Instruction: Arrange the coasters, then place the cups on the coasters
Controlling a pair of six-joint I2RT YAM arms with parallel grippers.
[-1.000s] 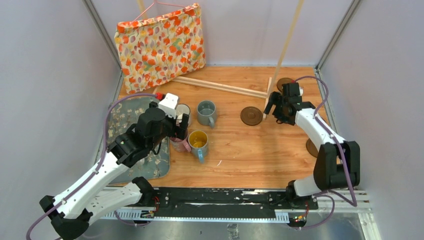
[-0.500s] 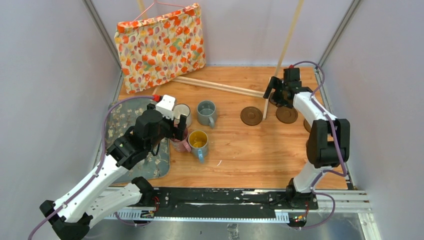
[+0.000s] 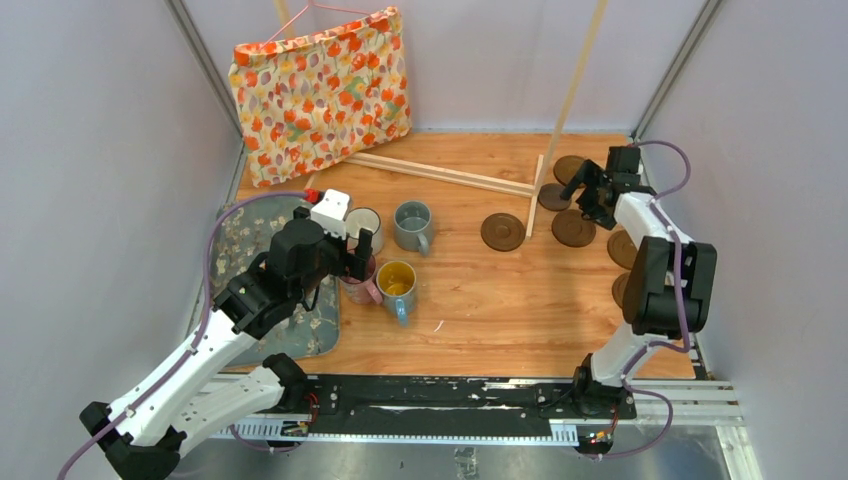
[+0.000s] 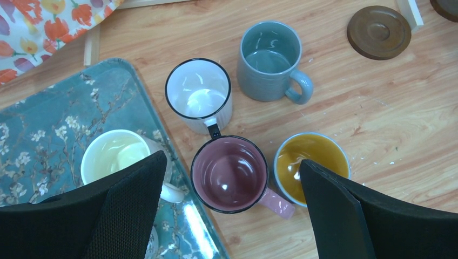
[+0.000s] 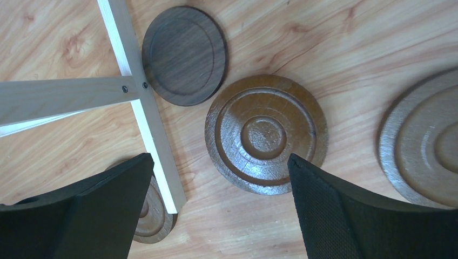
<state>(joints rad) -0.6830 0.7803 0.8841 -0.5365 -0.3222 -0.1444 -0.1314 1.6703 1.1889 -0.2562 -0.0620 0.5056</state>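
Observation:
Several dark-brown coasters lie at the right: one (image 3: 503, 231) left of a wooden strut, others (image 3: 573, 228), (image 3: 553, 197), (image 3: 570, 168), and two by the right edge (image 3: 622, 248). My right gripper (image 3: 585, 195) hangs open above them, over a ring-grooved coaster (image 5: 266, 132), holding nothing. My left gripper (image 4: 232, 162) stands open above the pink cup (image 4: 229, 174), empty. Around it are the blue cup with yellow inside (image 4: 310, 164), the white dark-rimmed cup (image 4: 198, 94), the grey-blue cup (image 4: 269, 59) and a cream cup (image 4: 115, 155) on the mat.
A grey floral mat (image 3: 240, 245) lies at the left under my left arm. A flowered orange bag (image 3: 320, 85) leans at the back. A pale wooden frame (image 3: 440, 172) lies across the back, its upright strut (image 3: 575, 75) rising beside the coasters.
My right gripper has shifted a little further right, uncovering coasters beneath it. The left arm has hardly moved.

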